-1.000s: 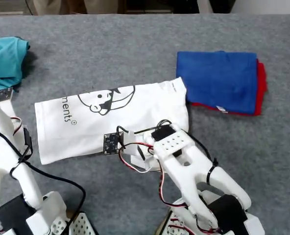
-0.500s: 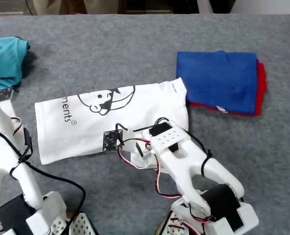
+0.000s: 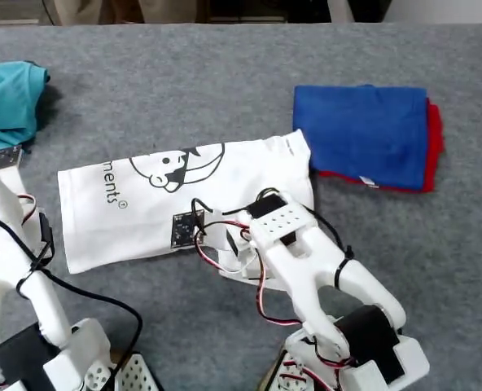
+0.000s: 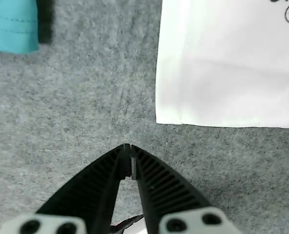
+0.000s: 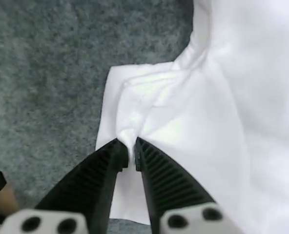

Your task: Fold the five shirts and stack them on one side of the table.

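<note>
The table point(image 3: 225, 73) is a grey, felt-like surface. In the middle of it lies the white shirt point(image 3: 249, 175), spread flat with its printed side up and not yet folded into a packet.

The right gripper point(image 5: 131, 146) sits at the shirt's near edge. Its jaws are drawn narrow, with a bunched fold of white fabric pinched between them. This is probably the sleeve point(image 5: 134, 92), though the crumpled cloth makes that hard to confirm.

Toward the far right of the table, the blue shirt point(image 3: 363, 134) lies neatly folded on top of the red shirt point(image 3: 435, 138). The two form a stack just beside the white shirt's far corner. So two shirts look finished, and the white one appears to be in the middle of its fold.

The teal shirt point(image 3: 9, 102) is crumpled at the left edge, well apart from the stack, so it has yet to be folded.

The left gripper point(image 4: 130, 151) hangs over bare table near the white shirt's near left corner. Its jaws are closed together on nothing.
</note>
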You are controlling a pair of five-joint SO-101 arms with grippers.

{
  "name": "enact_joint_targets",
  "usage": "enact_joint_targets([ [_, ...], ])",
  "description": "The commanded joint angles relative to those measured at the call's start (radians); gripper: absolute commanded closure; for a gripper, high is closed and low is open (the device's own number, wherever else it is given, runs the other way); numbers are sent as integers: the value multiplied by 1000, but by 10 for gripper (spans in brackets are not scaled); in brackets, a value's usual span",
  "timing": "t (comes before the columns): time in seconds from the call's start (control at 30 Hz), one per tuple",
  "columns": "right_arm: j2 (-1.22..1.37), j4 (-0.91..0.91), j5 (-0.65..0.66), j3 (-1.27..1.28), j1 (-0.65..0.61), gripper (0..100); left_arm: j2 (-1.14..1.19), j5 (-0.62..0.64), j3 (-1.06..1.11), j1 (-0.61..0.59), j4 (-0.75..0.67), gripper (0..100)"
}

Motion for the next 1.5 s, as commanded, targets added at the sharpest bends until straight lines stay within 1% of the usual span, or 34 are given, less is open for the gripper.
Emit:
enact_joint_targets([
  [0.0, -4, 12, -9, -41, 16, 979, -30, -5, -3, -9, -8, 981],
  [0.2, -4, 18, -9, -38, 16, 970, -30, -5, -3, -9, -6, 981],
  [0.37, -4, 14, -11, -36, 16, 871, -30, -5, -3, -9, -5, 981],
  [0.73, 2, 11, -12, -41, 16, 969, -30, -5, -2, -11, -5, 981],
  [0.97, -4, 21, -12, -39, 18, 970, -30, -5, -2, -11, -3, 981],
  [1.07, -8, 54, -12, -47, 16, 970, -30, -5, -2, -14, -3, 981],
  [1.3, -102, 91, -14, -51, 16, 970, -30, -5, -2, -12, -3, 981],
  [1.47, -124, 121, -11, -51, 16, 970, -30, -5, -2, -11, -3, 981],
])
